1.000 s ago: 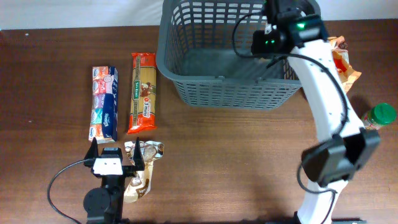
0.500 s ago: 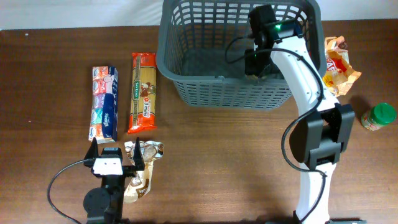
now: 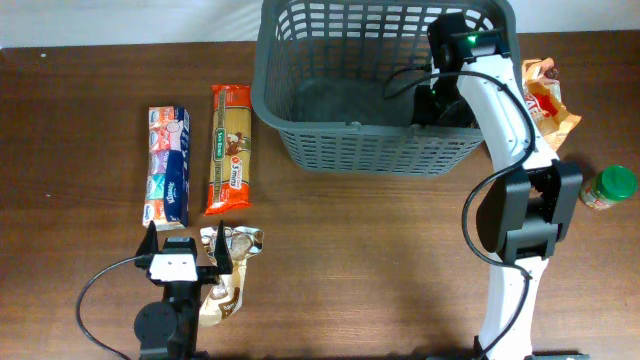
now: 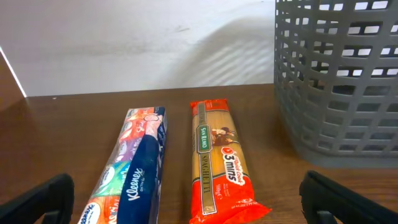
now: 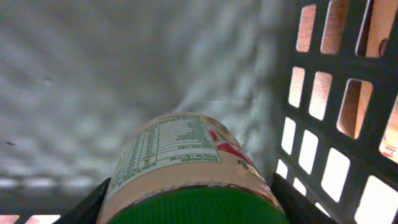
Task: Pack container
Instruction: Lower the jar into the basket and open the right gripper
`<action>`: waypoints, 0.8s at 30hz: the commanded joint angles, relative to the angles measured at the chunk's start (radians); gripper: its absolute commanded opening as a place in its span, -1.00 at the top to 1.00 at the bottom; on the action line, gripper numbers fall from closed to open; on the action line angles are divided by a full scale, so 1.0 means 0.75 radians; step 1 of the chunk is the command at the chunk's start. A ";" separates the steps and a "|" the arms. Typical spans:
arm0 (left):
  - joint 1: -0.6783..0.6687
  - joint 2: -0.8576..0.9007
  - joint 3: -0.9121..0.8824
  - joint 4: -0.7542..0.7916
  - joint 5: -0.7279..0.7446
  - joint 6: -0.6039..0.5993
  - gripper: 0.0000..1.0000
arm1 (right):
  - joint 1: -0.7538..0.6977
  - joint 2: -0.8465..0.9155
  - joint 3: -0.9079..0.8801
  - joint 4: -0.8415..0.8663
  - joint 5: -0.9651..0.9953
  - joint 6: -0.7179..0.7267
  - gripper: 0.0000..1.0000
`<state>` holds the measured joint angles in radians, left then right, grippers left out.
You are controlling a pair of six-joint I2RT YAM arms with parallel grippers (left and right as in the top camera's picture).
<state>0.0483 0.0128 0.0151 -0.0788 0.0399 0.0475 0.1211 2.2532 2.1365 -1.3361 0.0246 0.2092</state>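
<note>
The dark grey lattice basket (image 3: pixel 350 145) stands at the back centre; its wall also shows in the left wrist view (image 4: pixel 336 81). My right gripper (image 3: pixel 438 102) reaches down inside the basket at its right side, near the right wall (image 5: pixel 323 124). It is shut on a jar with a green lid and a printed label (image 5: pixel 180 155), held close above the basket floor. My left gripper (image 3: pixel 187 243) is open and empty at the front left, facing the packets (image 4: pixel 193 202).
A Kleenex tissue pack (image 3: pixel 167 165) and an orange spaghetti packet (image 3: pixel 230 148) lie side by side left of the basket. A crumpled silvery packet (image 3: pixel 228 270) lies under my left gripper. A snack bag (image 3: pixel 548 100) and a second green-lidded jar (image 3: pixel 610 187) sit right of the basket.
My right gripper has moved down into the basket with the jar and shifted toward its front wall. The left arm has not moved.
</note>
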 commanded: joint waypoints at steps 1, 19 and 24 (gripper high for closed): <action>0.008 -0.010 -0.009 -0.002 -0.009 -0.013 -0.99 | 0.004 -0.008 0.015 -0.013 -0.026 -0.006 0.79; 0.008 -0.010 -0.009 -0.002 -0.009 -0.013 -0.99 | 0.004 -0.004 0.014 -0.030 -0.027 -0.015 0.07; 0.008 -0.010 -0.009 -0.002 -0.009 -0.013 -0.99 | 0.004 0.038 0.014 -0.038 -0.017 -0.020 0.07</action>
<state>0.0483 0.0128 0.0151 -0.0788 0.0399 0.0475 0.1204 2.2566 2.1365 -1.3594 0.0166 0.2047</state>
